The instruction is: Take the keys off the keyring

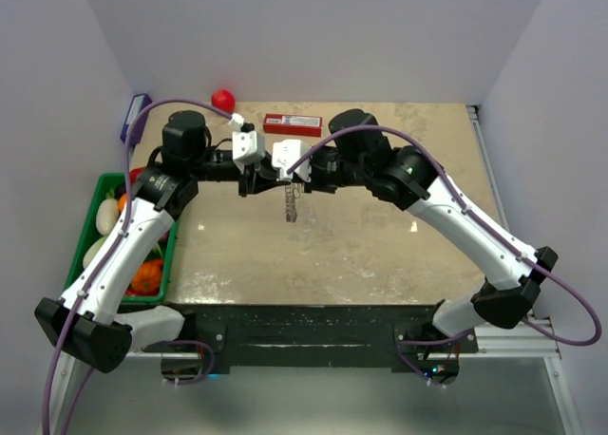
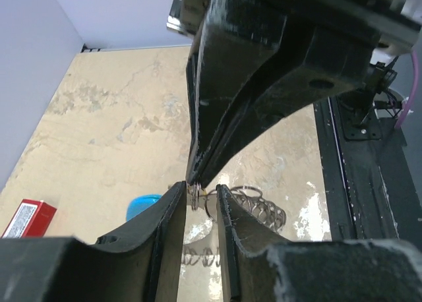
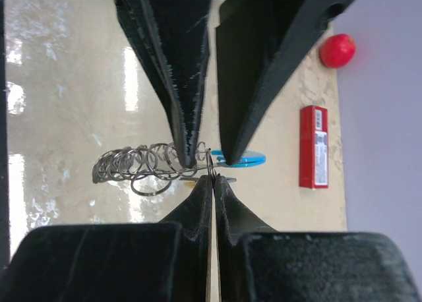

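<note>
The keyring (image 1: 292, 205) is a chain of silvery rings hanging above the table between my two grippers. In the right wrist view the rings (image 3: 132, 165) trail left and the light-blue segment (image 3: 247, 160) lies just right of the fingertips. My right gripper (image 3: 212, 178) is shut on one end ring. My left gripper (image 2: 201, 186) is open, its two fingers either side of that same ring, meeting the right gripper tip to tip. A tiny brass-yellow sliver, perhaps the key (image 2: 206, 192), shows at the pinched ring. In the top view the left gripper (image 1: 256, 177) and right gripper (image 1: 296, 177) meet at mid-table.
A red rectangular box (image 1: 292, 123) and a red ball (image 1: 222, 100) lie at the back by the wall. A green bin (image 1: 104, 183) with several food items stands at the left edge. A purple item (image 1: 135, 115) leans in the back left corner.
</note>
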You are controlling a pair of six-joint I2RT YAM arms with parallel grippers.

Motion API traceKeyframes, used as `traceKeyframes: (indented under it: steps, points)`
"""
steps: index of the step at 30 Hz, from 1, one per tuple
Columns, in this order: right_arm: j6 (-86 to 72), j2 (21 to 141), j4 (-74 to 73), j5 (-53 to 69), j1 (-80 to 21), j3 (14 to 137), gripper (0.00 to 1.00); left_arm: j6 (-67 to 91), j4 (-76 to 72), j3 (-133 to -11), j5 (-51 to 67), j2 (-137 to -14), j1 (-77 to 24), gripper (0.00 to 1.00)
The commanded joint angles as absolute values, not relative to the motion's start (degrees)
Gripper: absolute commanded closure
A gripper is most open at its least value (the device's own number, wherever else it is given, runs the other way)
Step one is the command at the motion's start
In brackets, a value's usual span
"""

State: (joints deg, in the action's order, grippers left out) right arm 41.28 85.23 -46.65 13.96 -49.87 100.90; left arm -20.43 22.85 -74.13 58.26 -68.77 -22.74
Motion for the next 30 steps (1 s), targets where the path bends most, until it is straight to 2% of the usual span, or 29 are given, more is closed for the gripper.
traceKeyframes:
  steps: [1,30]
  points:
    - [43.2,84.5,-46.8,9.6,-50.3,106.1,1.0,-22.1,23.9,-74.6,56.6,-69.3,-23.6,0.7]
    - [43.8,85.0,-47.0,11.0,-51.4,103.1,1.0,-19.8,21.4,-74.4,59.1,-69.4,-24.1,0.76]
